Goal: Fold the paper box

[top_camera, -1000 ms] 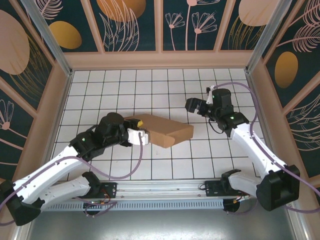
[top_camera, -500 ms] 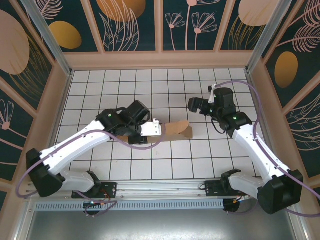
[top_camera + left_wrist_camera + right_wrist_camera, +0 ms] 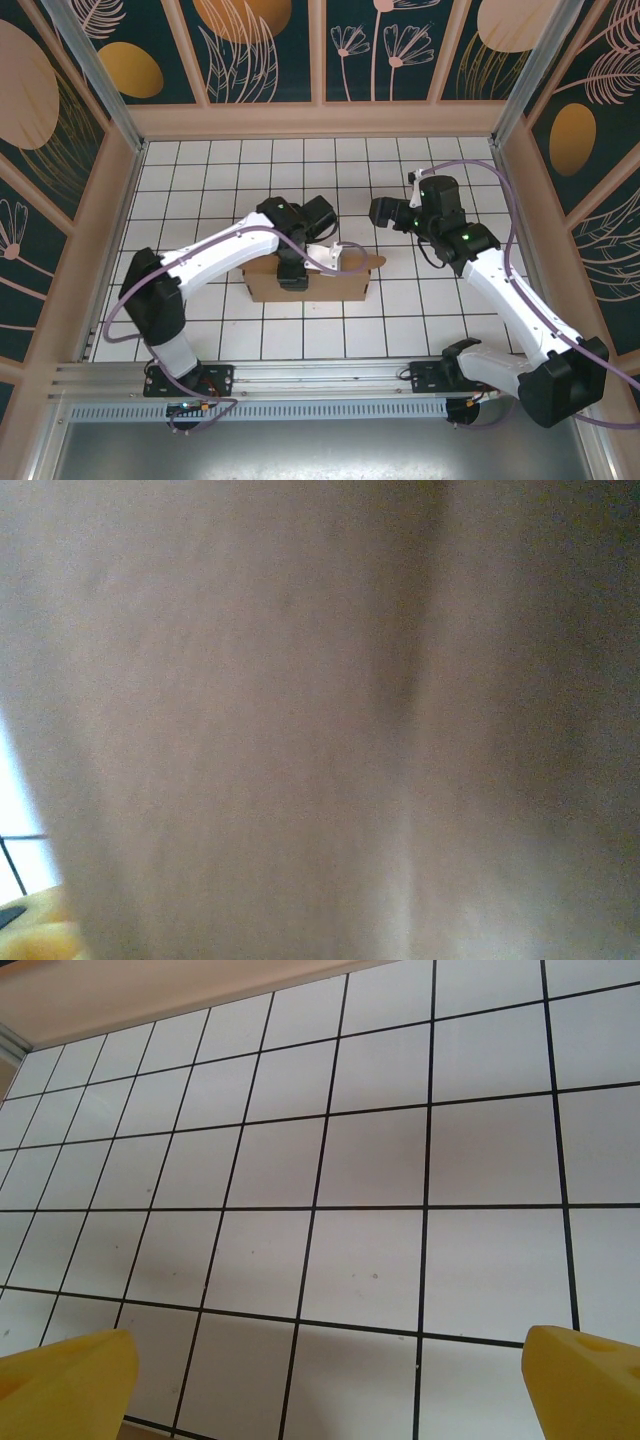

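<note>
The left gripper [image 3: 334, 257] sits against the top edge of the plain brown cardboard paper box [image 3: 310, 285]. Its wrist camera looks at blurred brown board pressed close, so I cannot tell whether the jaws pinch the cardboard or are letting go. A second ago the paper box lay flat and skewed at the table's middle with this gripper at its left end. Now it stands on edge, long face toward the arms, and the left arm has swung over it. That suggests the box is being turned to reach another flap, not yet finished. The right gripper [image 3: 383, 212] hangs just beyond the box's right end, hardly moved. Its yellow fingertips [image 3: 70, 1370] are spread wide over the white tiled tabletop [image 3: 380, 1160].
</note>
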Available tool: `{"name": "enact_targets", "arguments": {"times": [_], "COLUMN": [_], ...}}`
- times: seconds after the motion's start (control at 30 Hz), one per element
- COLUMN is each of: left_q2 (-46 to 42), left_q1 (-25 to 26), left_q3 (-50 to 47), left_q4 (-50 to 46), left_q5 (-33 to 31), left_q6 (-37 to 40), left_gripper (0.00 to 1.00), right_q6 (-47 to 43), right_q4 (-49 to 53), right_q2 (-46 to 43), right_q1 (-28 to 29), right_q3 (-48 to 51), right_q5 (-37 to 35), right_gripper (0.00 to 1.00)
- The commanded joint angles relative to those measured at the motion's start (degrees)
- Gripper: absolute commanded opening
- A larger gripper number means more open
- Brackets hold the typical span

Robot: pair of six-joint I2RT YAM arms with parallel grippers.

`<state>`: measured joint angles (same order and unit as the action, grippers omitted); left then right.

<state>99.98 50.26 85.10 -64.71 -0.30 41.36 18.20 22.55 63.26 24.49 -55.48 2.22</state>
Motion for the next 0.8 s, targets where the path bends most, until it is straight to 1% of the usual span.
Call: {"name": "enact_targets", "arguments": {"times": [0.0,0.03,0.1,0.17,0.2,0.23,0.3,0.4,0.53,0.77], "left_q2": [2.2,2.4,1.9,0.5,-0.3,-1.1,-3.0,-4.5,-5.3,-9.4], "left_q1": [0.2,0.4,0.4,0.4,0.5,0.4,0.4,0.4,0.4,0.4], "left_q3": [2.2,2.5,3.0,3.4,3.2,3.1,3.0,2.9,3.0,1.5], "left_q4": [-1.1,-0.9,-0.4,0.1,0.5,1.0,2.6,3.8,3.6,4.7], "left_q5": [2.0,2.1,1.7,1.8,1.8,1.7,0.9,1.7,1.5,2.1], "left_q6": [2.0,1.9,1.4,1.1,1.1,1.0,1.0,1.2,0.3,-0.1], "left_gripper": [0.67,0.71,0.82,0.89,0.96,0.99,0.98,0.99,0.99,0.99], "right_q6": [-1.3,-1.4,-1.6,-1.6,-1.7,-1.8,-1.9,-1.9,-2.1,-2.5], "right_q4": [0.1,0.1,0.0,0.0,0.0,-0.1,-0.3,-0.7,-0.3,-0.5], "right_q2": [-0.8,-1.0,-1.5,-1.8,-2.0,-2.2,-2.3,-2.5,-2.4,-3.0], "right_q1": [0.3,0.3,0.3,0.3,0.4,0.4,0.4,0.4,0.5,0.6], "right_q3": [0.0,0.1,0.2,0.3,0.3,0.4,0.5,0.0,-0.9,-1.9], "right_q5": [0.4,0.5,0.8,1.1,1.3,1.6,2.0,2.4,2.9,5.7], "right_gripper": [0.99,0.99,0.99,0.99,0.99,0.99,0.99,0.99,0.99,0.99]}}
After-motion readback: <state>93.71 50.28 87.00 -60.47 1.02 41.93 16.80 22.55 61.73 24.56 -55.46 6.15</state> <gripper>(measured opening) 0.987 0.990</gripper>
